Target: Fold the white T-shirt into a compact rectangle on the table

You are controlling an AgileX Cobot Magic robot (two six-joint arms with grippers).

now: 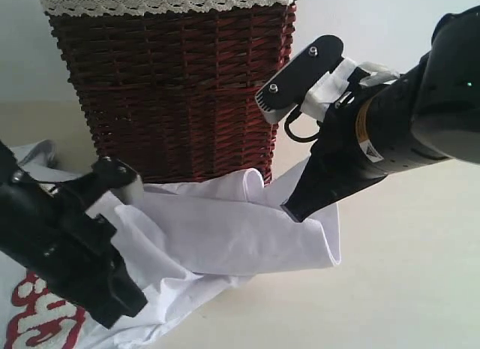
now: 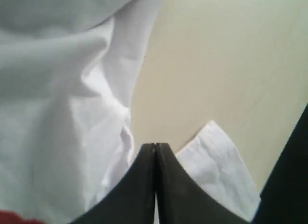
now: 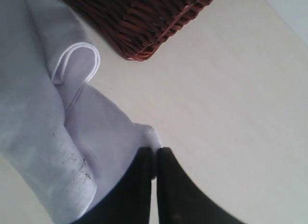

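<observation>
Cream-beige and smooth, the table (image 1: 420, 289) is carrying the white T-shirt (image 1: 225, 236), which is lying rumpled just in front of the basket, its red letters (image 1: 37, 319) showing nearest me. Close by, the left gripper (image 1: 124, 308) is hanging over the cloth with fingers pressed together; whether a hem is caught I cannot tell. Further in, the right gripper (image 1: 296, 212) is pinching a raised fold, fingers closed on it. Behind, the wicker basket (image 1: 172, 79) is standing. I judge an early fold is under way; next, the pinched edge wants carrying across the chest and laying flat.
</observation>
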